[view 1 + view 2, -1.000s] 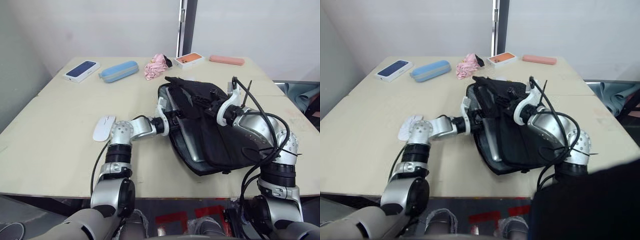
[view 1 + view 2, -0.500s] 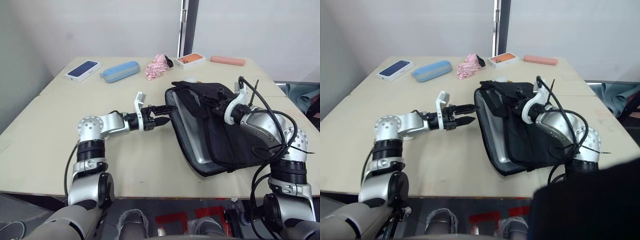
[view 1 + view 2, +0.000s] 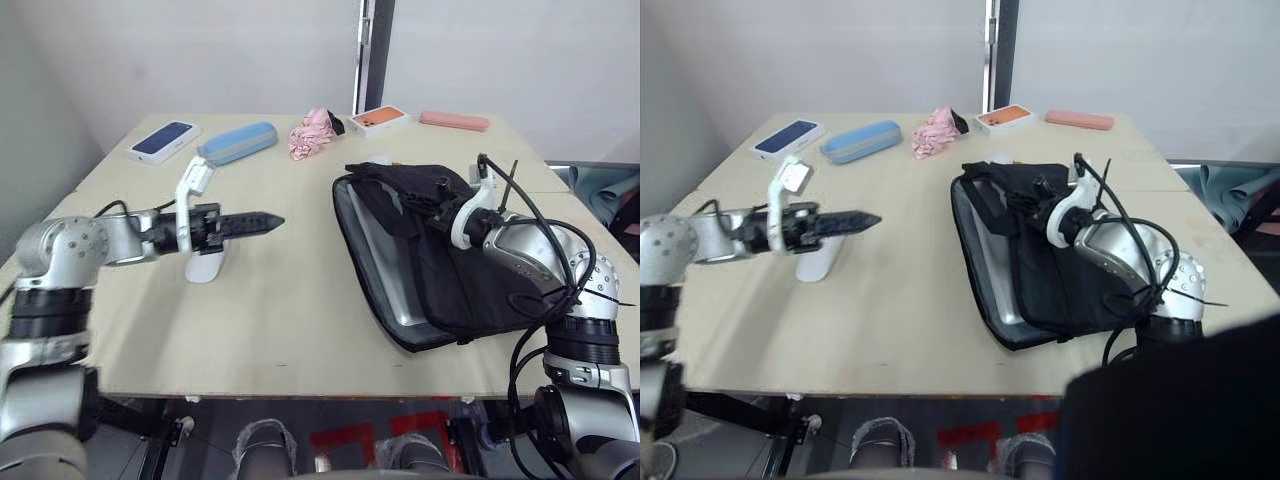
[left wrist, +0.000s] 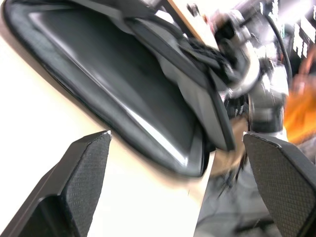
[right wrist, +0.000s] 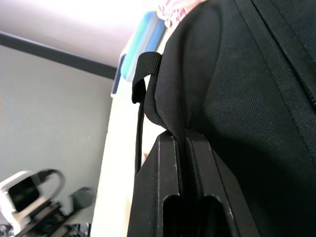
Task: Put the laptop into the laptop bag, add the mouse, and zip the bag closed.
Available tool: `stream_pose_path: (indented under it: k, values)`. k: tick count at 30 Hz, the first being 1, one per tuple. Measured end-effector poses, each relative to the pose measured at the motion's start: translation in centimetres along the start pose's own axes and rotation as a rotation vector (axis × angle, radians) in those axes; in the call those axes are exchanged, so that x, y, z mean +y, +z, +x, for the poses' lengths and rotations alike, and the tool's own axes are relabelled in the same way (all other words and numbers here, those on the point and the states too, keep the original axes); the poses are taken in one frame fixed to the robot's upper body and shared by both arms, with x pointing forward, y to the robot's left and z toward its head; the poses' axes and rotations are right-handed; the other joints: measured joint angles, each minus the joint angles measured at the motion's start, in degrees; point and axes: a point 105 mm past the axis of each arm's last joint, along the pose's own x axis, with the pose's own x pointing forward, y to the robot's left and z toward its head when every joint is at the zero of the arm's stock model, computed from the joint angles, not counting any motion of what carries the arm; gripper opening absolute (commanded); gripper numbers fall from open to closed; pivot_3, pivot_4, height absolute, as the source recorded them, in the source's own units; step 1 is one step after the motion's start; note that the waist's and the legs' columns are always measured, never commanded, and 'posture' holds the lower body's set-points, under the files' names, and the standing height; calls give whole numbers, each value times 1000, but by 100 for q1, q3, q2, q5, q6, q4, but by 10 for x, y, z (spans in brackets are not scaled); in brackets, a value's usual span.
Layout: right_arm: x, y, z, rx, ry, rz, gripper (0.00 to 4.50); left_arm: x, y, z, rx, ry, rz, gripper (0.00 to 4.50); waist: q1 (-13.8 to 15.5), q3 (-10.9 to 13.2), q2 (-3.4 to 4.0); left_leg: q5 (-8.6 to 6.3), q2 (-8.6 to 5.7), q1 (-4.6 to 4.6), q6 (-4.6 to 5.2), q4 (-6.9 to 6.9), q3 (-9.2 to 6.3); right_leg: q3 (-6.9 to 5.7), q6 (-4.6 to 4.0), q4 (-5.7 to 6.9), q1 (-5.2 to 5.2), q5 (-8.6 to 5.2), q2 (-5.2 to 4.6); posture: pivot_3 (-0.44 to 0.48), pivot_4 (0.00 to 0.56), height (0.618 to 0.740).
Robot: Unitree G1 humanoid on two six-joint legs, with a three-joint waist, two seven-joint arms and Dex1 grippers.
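Laptop bag [image 3: 440, 255]: right of centre frame on the table [image 3: 280, 310], mouth facing left, long axis running upper left to lower right. My right gripper [image 5: 185, 143] is clenched on its upper flap fabric.

Laptop [image 3: 385, 255]: inside the bag, silver edge showing, same axis.

Left gripper [image 3: 262, 221]: withdrawn from the bag mouth to left of centre, empty, fingers spread apart in its wrist view. Laptop step judged done.

Mouse [image 3: 205, 266]: beneath my left arm, long axis roughly toward the camera; next to collect.
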Motion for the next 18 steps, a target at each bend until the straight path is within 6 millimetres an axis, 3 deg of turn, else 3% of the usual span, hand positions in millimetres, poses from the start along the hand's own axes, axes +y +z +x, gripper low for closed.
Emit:
stream_pose_path:
  k: [3,7,11,15,18]
  values:
    - [-1,-3,1,26,-6,-42,0,-12,4,-13,26,-54,119,4451,-7,-1,1,0,-5,6,1,1,4,5,0,4,3,0,-7,0,150,740]
    - [-9,-7,2,58,-36,-185,0,-3,-8,-29,118,15,204,4451,-11,-1,1,0,-1,4,0,-1,1,1,2,5,1,-2,-1,0,150,740]
    - [-27,-22,12,139,-65,-267,0,1,3,-51,121,88,286,4451,-13,-2,-1,0,-2,6,0,1,2,3,2,9,1,-2,-3,0,150,740]
    - [-33,-31,17,202,-35,-293,1381,-9,14,-66,57,81,385,4500,-14,-3,-1,0,-2,6,1,1,3,2,-7,11,0,-6,-4,0,150,740]
    - [-34,-33,20,239,-23,-311,2442,-6,5,-76,54,105,374,4500,-23,-3,-1,0,0,9,1,1,3,2,-14,23,-4,-11,-2,0,150,740]
